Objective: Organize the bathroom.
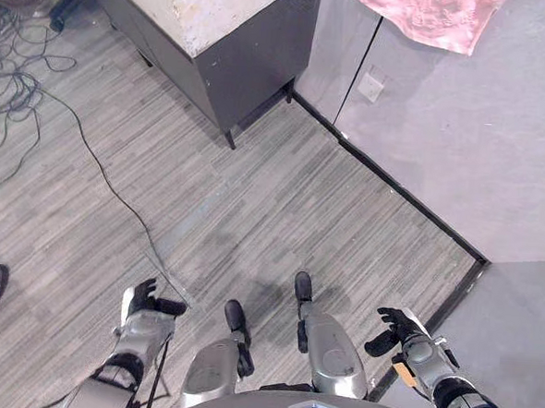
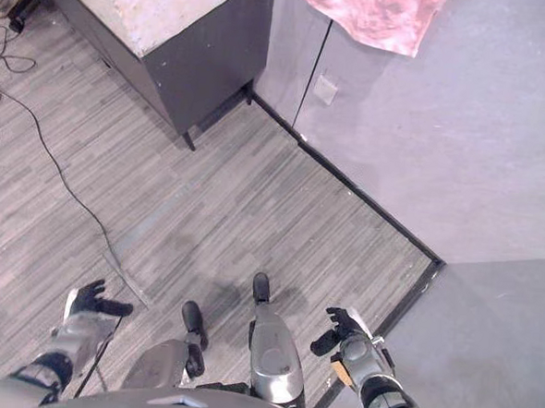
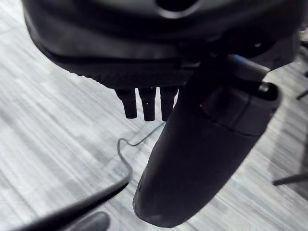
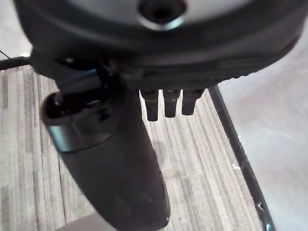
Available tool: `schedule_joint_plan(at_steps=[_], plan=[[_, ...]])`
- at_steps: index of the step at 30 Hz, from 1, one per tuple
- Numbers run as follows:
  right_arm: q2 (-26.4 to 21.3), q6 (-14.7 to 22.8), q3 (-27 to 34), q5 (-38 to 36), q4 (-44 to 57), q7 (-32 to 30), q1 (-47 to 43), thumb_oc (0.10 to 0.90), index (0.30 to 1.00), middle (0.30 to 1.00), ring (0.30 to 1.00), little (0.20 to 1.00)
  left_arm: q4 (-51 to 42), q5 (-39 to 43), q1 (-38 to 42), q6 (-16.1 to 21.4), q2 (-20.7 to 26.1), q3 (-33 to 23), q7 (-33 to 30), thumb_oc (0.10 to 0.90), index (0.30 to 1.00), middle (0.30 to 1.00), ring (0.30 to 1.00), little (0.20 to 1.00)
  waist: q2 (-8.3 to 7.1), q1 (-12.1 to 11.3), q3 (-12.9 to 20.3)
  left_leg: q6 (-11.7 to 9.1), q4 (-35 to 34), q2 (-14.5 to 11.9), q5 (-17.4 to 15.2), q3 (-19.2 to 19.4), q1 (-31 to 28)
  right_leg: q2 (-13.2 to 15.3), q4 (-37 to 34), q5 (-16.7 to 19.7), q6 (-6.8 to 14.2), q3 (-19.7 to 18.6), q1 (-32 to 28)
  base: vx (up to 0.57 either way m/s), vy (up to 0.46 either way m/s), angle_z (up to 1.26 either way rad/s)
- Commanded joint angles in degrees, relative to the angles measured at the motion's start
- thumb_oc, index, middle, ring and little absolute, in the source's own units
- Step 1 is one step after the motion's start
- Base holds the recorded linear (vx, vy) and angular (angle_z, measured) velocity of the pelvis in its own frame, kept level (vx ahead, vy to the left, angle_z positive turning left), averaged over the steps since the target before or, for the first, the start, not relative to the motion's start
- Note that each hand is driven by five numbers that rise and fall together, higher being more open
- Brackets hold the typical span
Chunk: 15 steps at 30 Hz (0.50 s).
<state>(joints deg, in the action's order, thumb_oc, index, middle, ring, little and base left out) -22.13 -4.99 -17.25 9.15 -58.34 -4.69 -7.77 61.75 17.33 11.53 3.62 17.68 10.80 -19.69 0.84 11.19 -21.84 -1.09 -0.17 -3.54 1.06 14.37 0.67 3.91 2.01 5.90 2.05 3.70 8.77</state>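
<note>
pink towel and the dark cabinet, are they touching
Apart. In the left eye view, bare grey wall separates the pink towel from the dark cabinet.

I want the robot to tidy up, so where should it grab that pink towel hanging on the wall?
Probably the lower hanging edge of the pink towel. It drapes flat against the grey wall, and that free edge is the only part standing clear for fingers to pinch. Come from the front, reaching up. Both the left hand and right hand hang open, holding nothing.
</note>
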Motion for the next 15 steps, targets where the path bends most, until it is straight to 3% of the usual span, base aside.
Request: schedule_joint_plan(at_steps=[1, 2, 4, 5, 6, 8, 9, 10, 11, 13, 15], plan=[[-2.99, 0.26, 0.00, -4.97, -0.77, -3.01, 2.28, 0.800, 0.900, 0.900, 0.900, 0.900, -0.80, -1.40, -0.96, 2.45, 2.38, -1.40, -1.73, 0.800, 0.900, 0.900, 0.900, 0.900, -0.77, 0.93, 3.84, -2.00, 25.20, -4.06, 0.13, -5.33, 2.51, -0.52, 8.00, -2.31, -1.33, -3.67, 4.89, 0.15, -0.091, 0.08], [-2.79, 0.22, -0.20, -5.69, -0.66, -3.43, 2.42, 0.800, 0.900, 0.900, 0.900, 0.900, -0.73, -0.99, -1.03, 2.75, 2.27, -1.51, -2.26, 0.800, 0.900, 0.900, 0.900, 0.900, -1.32, 0.90, 3.97, -2.44, 32.34, -4.49, 3.18, -7.81, 4.41, -1.27, 8.76, -2.67, -2.48, -4.49, 4.72, 0.14, -0.091, 0.06], [-2.80, 0.17, -0.49, -6.93, -0.40, -3.98, 2.55, 0.800, 0.900, 0.900, 0.900, 0.900, -0.85, -0.34, -1.02, 2.48, 2.15, -1.41, -3.01, 0.800, 0.900, 0.900, 0.900, 0.900, -1.95, 0.76, 4.05, -2.12, 38.66, -4.42, 5.16, -10.03, 7.87, -1.63, 9.28, -2.75, -3.28, -5.53, 4.65, 0.09, -0.031, -0.14], [-2.75, -0.18, -0.70, -9.10, 0.09, -4.76, 2.34, 0.800, 0.900, 0.900, 0.900, 0.900, -1.43, 0.13, -1.54, 1.97, 1.36, -1.94, -4.77, 0.800, 0.900, 0.900, 0.900, 0.900, -3.12, -0.21, 3.63, 0.28, 44.80, -3.97, 3.83, -12.60, 14.17, -1.98, 9.93, -3.25, -4.04, -7.22, 3.34, 0.14, 0.040, -0.59], [-2.66, -0.34, -0.72, -9.98, 0.26, -5.29, 2.21, 0.800, 0.900, 0.900, 0.900, 0.900, -1.40, 0.72, -1.91, 1.78, 1.03, -2.14, -5.58, 0.800, 0.900, 0.900, 0.900, 0.900, -3.53, -0.71, 3.65, 1.38, 43.67, -4.09, 2.73, -12.76, 16.18, -2.27, 10.02, -3.87, -4.09, -7.87, 2.40, 0.23, 0.123, -0.81], [-2.13, -0.06, -0.08, -11.12, -0.41, -5.88, 1.72, 0.800, 0.900, 0.900, 0.900, 0.900, -0.88, 0.87, -2.72, 2.16, 1.11, -2.63, -6.09, 0.800, 0.900, 0.900, 0.900, 0.900, -3.69, -1.46, 4.28, 2.01, 26.98, -5.19, 2.76, -13.84, 14.07, -3.18, 10.11, -5.55, -2.72, -9.82, 0.79, 0.22, 0.217, -0.57], [-2.13, -0.06, -0.08, -11.12, -0.41, -5.88, 1.72, 0.800, 0.900, 0.900, 0.900, 0.900, -0.88, 0.87, -2.72, 2.16, 1.11, -2.63, -6.09, 0.800, 0.900, 0.900, 0.900, 0.900, -3.69, -1.46, 4.28, 2.01, 26.98, -5.19, 2.76, -13.84, 14.07, -3.18, 10.11, -5.55, -2.72, -9.82, 0.79, 0.19, 0.259, -1.10], [-1.95, 0.25, 0.19, -11.29, -0.87, -5.81, 1.18, 0.800, 0.900, 0.900, 0.900, 0.900, -0.83, 1.37, -2.72, 2.13, 1.42, -2.75, -6.30, 0.800, 0.900, 0.900, 0.900, 0.900, -3.24, -2.03, 4.55, 1.62, 18.10, -5.24, 3.46, -16.14, 12.55, -3.92, 10.33, -6.53, -1.94, -11.30, 0.34, 0.26, 0.361, -1.45], [-1.58, 0.38, -0.47, -13.47, -0.98, -7.01, 0.71, 0.800, 0.900, 0.900, 0.900, 0.900, -1.22, 2.01, -2.92, 1.97, 2.12, -2.53, -6.86, 0.800, 0.900, 0.900, 0.900, 0.900, -3.15, -3.66, 4.69, 0.70, 13.67, -4.49, 4.13, -22.58, 12.16, -4.29, 10.85, -7.50, -0.48, -15.23, -0.04, 0.26, 0.361, -1.45], [-1.18, 0.26, -0.52, -13.37, -0.56, -7.34, 0.55, 0.800, 0.900, 0.900, 0.900, 0.900, -1.81, 1.86, -3.06, 1.79, 2.15, -2.72, -7.45, 0.800, 0.900, 0.900, 0.900, 0.900, -3.38, -3.97, 4.60, 0.48, 16.71, -4.37, 2.68, -22.96, 12.32, -3.59, 12.00, -8.02, -0.26, -15.78, 0.10, 0.12, 0.298, -1.09], [-0.81, 0.67, 0.87, -13.99, -0.71, -8.05, 0.75, 0.800, 0.900, 0.900, 0.900, 0.900, -1.34, 0.01, -2.85, 2.95, 1.80, -1.63, -7.83, 0.800, 0.900, 0.900, 0.900, 0.900, -2.15, -3.23, 5.05, 0.80, 15.61, -3.60, -3.52, -18.96, 8.07, -0.44, 14.04, -7.75, 1.30, -14.74, 1.45, 0.14, 0.450, -1.51]])
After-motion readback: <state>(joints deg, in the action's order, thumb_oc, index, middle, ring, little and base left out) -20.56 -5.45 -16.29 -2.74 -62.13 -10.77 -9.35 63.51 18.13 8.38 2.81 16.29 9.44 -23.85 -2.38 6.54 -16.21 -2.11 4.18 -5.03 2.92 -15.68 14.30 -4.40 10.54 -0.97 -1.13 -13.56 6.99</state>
